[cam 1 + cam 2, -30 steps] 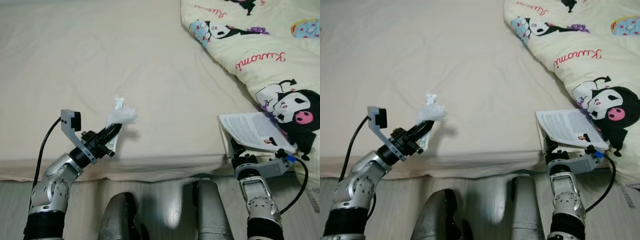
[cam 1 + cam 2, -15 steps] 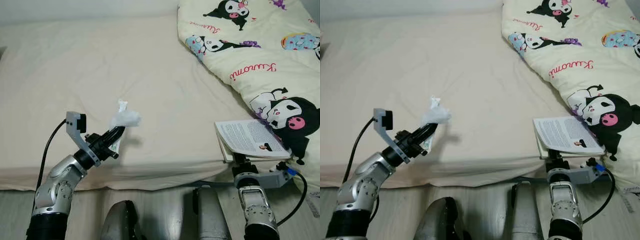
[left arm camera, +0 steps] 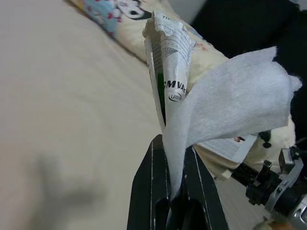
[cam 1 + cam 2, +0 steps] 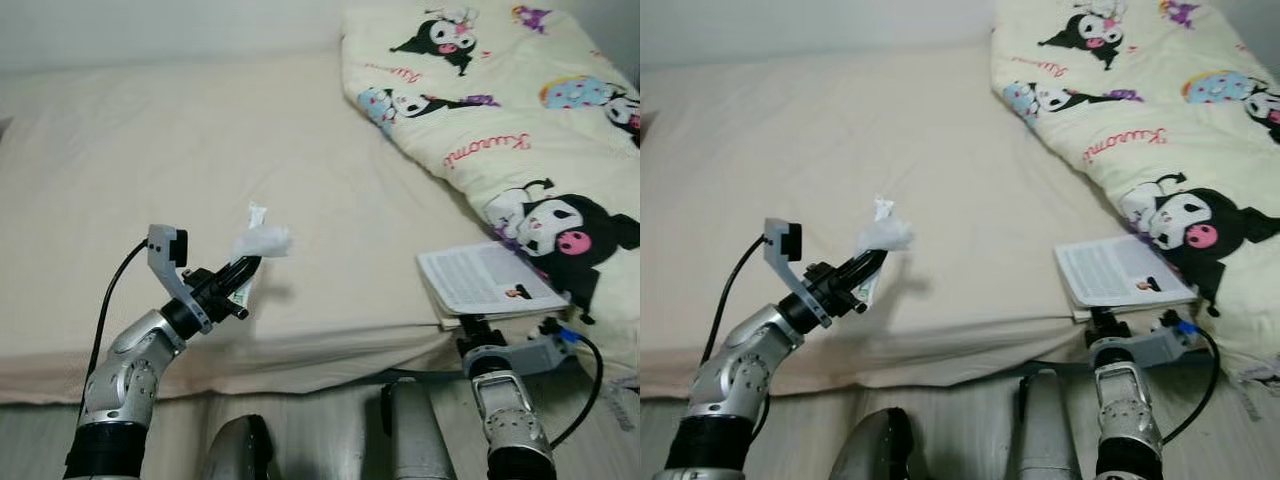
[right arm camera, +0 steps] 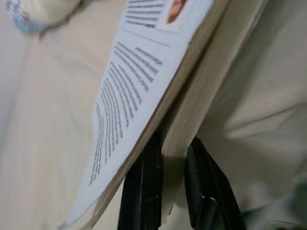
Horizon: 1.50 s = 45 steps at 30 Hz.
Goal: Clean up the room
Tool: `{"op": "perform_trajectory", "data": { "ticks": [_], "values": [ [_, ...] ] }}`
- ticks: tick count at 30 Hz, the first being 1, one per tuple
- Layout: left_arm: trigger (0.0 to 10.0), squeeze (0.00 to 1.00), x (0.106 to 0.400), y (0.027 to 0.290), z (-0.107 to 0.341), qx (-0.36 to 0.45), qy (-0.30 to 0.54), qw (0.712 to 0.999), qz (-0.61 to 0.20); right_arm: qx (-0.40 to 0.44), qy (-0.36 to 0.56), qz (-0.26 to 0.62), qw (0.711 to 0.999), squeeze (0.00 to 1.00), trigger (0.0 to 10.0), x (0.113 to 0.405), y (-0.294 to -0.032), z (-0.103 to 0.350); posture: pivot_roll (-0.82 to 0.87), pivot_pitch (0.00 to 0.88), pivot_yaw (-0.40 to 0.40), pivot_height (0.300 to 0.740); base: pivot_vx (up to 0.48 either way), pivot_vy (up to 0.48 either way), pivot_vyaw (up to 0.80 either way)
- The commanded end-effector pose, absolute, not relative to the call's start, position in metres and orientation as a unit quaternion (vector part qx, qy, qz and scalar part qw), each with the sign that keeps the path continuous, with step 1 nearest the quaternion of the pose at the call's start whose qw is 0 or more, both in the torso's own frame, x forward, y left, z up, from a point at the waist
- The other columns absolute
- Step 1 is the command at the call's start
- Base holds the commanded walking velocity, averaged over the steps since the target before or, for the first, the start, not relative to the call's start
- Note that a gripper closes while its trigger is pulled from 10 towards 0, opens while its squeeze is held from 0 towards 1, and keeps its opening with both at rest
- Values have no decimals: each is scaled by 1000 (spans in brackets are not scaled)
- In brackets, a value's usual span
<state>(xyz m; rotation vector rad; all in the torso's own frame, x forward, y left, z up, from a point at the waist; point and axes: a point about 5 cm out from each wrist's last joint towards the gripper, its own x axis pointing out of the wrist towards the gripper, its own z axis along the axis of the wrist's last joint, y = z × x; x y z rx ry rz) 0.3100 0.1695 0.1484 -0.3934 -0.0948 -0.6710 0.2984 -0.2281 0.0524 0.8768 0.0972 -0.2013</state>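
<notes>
Tissue (image 4: 262,241) and crumpled printed wrapper (image 3: 169,72) pinched together in left claw (image 4: 243,270), fingers closed tight on both, raised clear of bed (image 4: 150,150) near its front edge. Presumably gathered as one bundle of rubbish, saving a second pick. Book (image 4: 487,279) clamped by its open page edge in right claw (image 5: 165,158), jaws narrowed onto the page block, cover fanning open above; held low at mattress edge, beside cartoon-print quilt (image 4: 520,110). Only litter lifted off sheet, book resting on bed, likely ready for carrying: litter to a bin, book to a shelf. Loose wrapper possibly prone to slipping out.
</notes>
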Motion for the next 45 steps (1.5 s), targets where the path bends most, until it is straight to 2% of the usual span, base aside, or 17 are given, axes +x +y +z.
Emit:
{"op": "perform_trajectory", "data": {
  "ticks": [1,7,8,9,11,12,14,15,21,23,24,29,30,33,41,42,45],
  "values": [
    [0,0,307,171,139,-192,-32,926,-322,399,12,-17,917,0,0,310,-209,74,-146,140,92,586,0,0,0],
    [0,0,309,170,138,-189,-28,926,-326,393,39,139,908,0,0,305,-155,78,-152,136,96,586,0,0,0],
    [0,0,309,169,137,-187,-26,925,-329,379,54,147,912,0,6510,305,-150,76,-152,134,96,586,0,0,0],
    [0,0,309,168,137,-187,-26,925,-330,369,61,140,917,0,10000,306,-151,74,-151,135,96,586,0,0,0],
    [0,0,309,167,136,-188,-25,924,-331,366,65,102,923,0,10000,308,-161,69,-152,136,96,586,0,0,0],
    [0,0,309,166,135,-188,-25,924,-331,364,63,93,924,341,10000,308,-164,68,-153,134,96,586,0,0,0],
    [0,0,309,166,134,-188,-24,924,-332,362,61,89,926,341,10000,308,-166,68,-153,136,96,586,0,0,0],
    [0,0,307,165,132,-187,-21,924,-333,359,57,71,929,945,10000,307,-172,67,-153,137,95,586,0,0,0],
    [0,0,305,164,129,-186,-17,923,-336,354,62,58,931,843,10000,306,-175,64,-154,139,94,586,0,0,0],
    [0,0,305,164,128,-186,-16,923,-336,355,63,55,931,635,10000,306,-176,64,-155,138,94,586,0,0,0],
    [0,0,304,164,128,-186,-15,923,-337,363,61,53,928,0,10000,305,-176,65,-152,138,93,586,0,0,0],
    [0,0,304,163,126,-185,-13,923,-337,368,56,45,927,0,9490,305,-179,67,-148,141,91,586,0,0,0],
    [0,0,304,163,126,-185,-12,923,-337,368,57,39,927,0,8039,305,-180,66,-147,141,91,586,0,0,0],
    [0,0,303,163,125,-185,-11,923,-338,363,60,23,930,0,10000,307,-183,64,-144,141,90,586,0,0,0],
    [0,0,300,161,123,-180,-10,922,-342,404,58,-19,913,0,10000,308,-193,59,-140,141,84,586,0,0,0],
    [0,0,298,160,123,-170,-7,922,-348,442,54,-41,895,757,10000,306,-200,53,-127,145,90,586,0,0,0],
    [0,0,297,160,123,-164,-6,922,-351,460,52,-48,885,894,10000,305,-203,50,-124,146,92,586,0,0,0]
  ]
}}
